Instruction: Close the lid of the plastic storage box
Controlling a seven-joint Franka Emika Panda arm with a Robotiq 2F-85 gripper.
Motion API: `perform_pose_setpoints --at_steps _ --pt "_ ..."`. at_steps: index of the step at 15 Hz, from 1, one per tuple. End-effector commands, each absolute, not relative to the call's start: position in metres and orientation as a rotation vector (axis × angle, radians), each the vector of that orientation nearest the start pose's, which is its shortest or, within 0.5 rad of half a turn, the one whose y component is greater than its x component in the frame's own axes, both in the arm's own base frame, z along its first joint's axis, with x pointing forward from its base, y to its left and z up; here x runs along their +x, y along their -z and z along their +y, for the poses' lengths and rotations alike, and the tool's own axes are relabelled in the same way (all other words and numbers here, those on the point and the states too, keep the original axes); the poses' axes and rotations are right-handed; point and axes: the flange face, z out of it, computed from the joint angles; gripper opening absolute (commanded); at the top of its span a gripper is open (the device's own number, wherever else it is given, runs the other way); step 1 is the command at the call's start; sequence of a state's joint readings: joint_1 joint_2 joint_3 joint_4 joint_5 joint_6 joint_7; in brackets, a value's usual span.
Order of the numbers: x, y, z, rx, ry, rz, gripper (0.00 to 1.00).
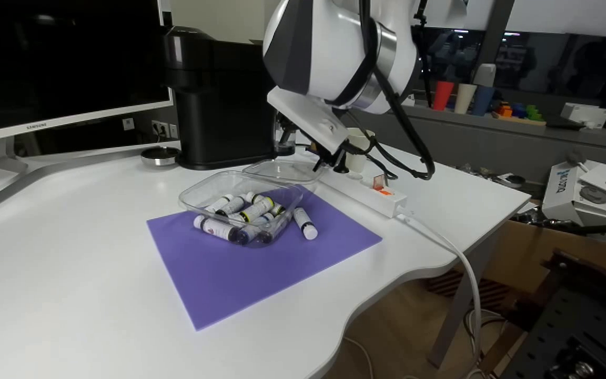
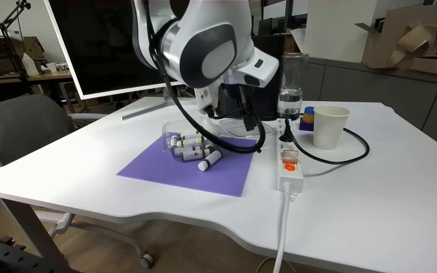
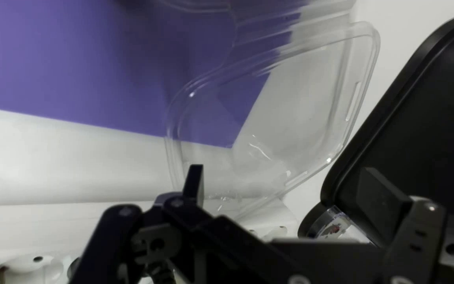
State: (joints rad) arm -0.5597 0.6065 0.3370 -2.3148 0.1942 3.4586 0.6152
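The clear plastic storage box (image 1: pixel 219 184) stands partly on the purple mat with several small white-and-dark bottles in it; it also shows in an exterior view (image 2: pixel 182 125). Its transparent lid (image 1: pixel 282 169) is folded open, spread out flat beside the box toward the power strip. The lid also shows in an exterior view (image 2: pixel 237 129) and fills the middle of the wrist view (image 3: pixel 290 118). My gripper (image 1: pixel 329 166) is open and empty at the lid's outer end. In the wrist view the gripper (image 3: pixel 290 183) has fingers wide apart, one overlapping the lid's corner. Contact cannot be told.
A tall black appliance (image 1: pixel 224 100) stands close behind the lid. A white power strip (image 1: pixel 363 195) with a cable lies by the lid's outer edge. A pale cup (image 2: pixel 328 127) stands beyond it. One loose bottle (image 1: pixel 304 223) lies on the purple mat (image 1: pixel 261 279).
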Motion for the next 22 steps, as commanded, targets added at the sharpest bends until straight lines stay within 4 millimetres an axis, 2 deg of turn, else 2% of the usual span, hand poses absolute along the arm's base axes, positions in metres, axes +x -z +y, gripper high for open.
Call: perform_pose_setpoints --at_steps 1,4,9,13,16,22 --pt "0.51 -0.18 -0.141 -2.339 0.743 1.521 1.0" --pt "0.503 -0.177 -0.15 -2.326 0.731 1.56 1.0" --pt "0.494 -0.147 -0.167 -2.295 0.666 1.64 1.0" --pt "0.498 -0.128 -0.18 -2.274 0.643 1.655 1.0" --pt "0.509 -0.12 -0.189 -2.26 0.653 1.637 1.0" --pt "0.538 -0.116 -0.196 -2.305 0.723 1.42 1.0"
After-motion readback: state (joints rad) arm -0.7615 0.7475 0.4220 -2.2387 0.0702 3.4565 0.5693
